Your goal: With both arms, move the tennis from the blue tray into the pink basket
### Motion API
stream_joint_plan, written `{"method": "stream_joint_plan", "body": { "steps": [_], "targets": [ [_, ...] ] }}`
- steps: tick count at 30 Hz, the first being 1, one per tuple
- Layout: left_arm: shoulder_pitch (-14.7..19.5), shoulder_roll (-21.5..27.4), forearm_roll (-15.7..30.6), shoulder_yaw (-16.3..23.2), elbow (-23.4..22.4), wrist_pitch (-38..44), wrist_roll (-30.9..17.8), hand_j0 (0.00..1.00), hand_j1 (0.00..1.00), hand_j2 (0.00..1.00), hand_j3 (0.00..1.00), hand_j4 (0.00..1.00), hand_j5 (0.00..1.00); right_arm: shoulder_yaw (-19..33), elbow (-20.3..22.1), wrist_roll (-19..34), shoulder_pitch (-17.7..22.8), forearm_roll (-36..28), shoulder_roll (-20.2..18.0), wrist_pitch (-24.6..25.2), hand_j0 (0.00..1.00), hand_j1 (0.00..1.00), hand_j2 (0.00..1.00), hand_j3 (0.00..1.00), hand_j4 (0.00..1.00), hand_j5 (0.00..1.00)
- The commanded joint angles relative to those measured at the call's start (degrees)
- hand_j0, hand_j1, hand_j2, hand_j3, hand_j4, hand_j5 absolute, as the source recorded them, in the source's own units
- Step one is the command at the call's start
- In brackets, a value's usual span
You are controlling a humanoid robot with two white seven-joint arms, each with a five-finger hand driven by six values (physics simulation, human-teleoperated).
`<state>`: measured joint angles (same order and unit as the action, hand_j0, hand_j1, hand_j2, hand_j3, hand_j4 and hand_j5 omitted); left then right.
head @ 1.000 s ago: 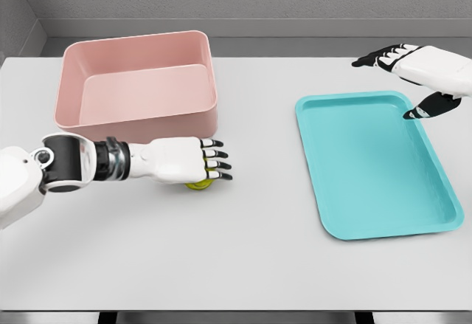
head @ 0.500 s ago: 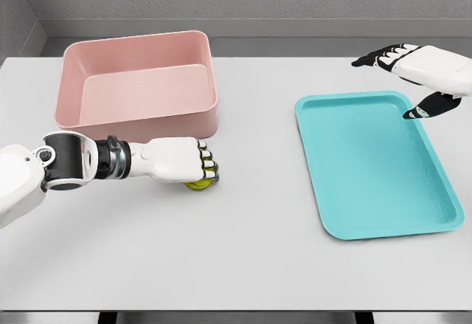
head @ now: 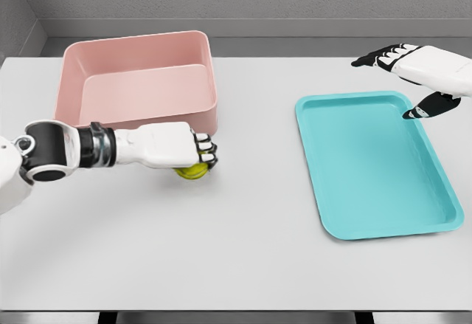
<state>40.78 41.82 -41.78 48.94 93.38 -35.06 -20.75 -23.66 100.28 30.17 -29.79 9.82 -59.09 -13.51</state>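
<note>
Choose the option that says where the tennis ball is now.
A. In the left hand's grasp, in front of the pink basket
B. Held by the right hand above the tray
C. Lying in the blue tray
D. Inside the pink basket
A: the left hand has its fingers curled around the tennis ball just in front of the pink basket, while the blue tray holds nothing.

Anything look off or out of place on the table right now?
Nothing stands out. The left hand grips the tennis ball in front of the pink basket; the blue tray lies flat, with no ball in it.
</note>
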Motion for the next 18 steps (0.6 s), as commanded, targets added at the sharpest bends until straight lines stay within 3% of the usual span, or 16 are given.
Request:
{"method": "stream_joint_plan", "body": {
  "steps": [1,6,8,10,14,16,18],
  "targets": [
    [0.0,1.0,4.9,-4.6,0.0,0.1,0.1,0.00,0.00,0.00,0.00,0.00,0.00,0.0,0.0,0.0,0.0,-0.2,-0.1,0.1,1.00,1.00,1.00,1.00,1.00,1.00],
    [0.5,1.2,9.8,-12.1,-0.1,0.1,-0.1,0.00,0.00,0.00,0.00,0.00,0.00,0.0,0.0,0.0,0.0,-0.2,-0.1,0.1,1.00,1.00,1.00,1.00,1.00,1.00],
    [0.6,1.0,10.0,-14.9,-6.4,0.1,-0.1,0.00,0.00,0.00,0.00,0.00,0.00,0.0,0.0,0.0,0.0,-0.2,-0.2,0.1,1.00,1.00,1.00,1.00,1.00,1.00],
    [2.0,1.0,10.0,-15.5,-8.8,0.1,-0.1,0.00,0.00,0.00,0.00,0.00,0.00,0.0,0.0,0.0,0.0,-0.2,-0.1,0.1,1.00,1.00,1.00,1.00,1.00,1.00],
    [4.3,0.0,8.4,-16.5,-19.6,0.1,-0.2,0.00,0.00,0.00,0.00,0.00,0.00,0.0,0.0,0.0,0.0,-0.2,-0.1,0.1,1.00,1.00,1.00,1.00,1.00,1.00],
    [6.9,-2.6,7.7,-16.4,-28.9,0.1,-0.2,0.00,0.00,0.00,0.00,0.00,0.00,0.0,0.0,0.0,0.0,-0.2,-0.1,0.1,1.00,1.00,1.00,1.00,1.00,1.00],
    [6.9,-3.2,7.6,-16.3,-32.7,0.1,-0.2,0.00,0.00,0.00,0.00,0.00,0.00,0.0,0.0,0.0,0.0,-0.2,-0.1,0.1,1.00,1.00,1.00,1.00,1.00,1.00]
  ]
}}
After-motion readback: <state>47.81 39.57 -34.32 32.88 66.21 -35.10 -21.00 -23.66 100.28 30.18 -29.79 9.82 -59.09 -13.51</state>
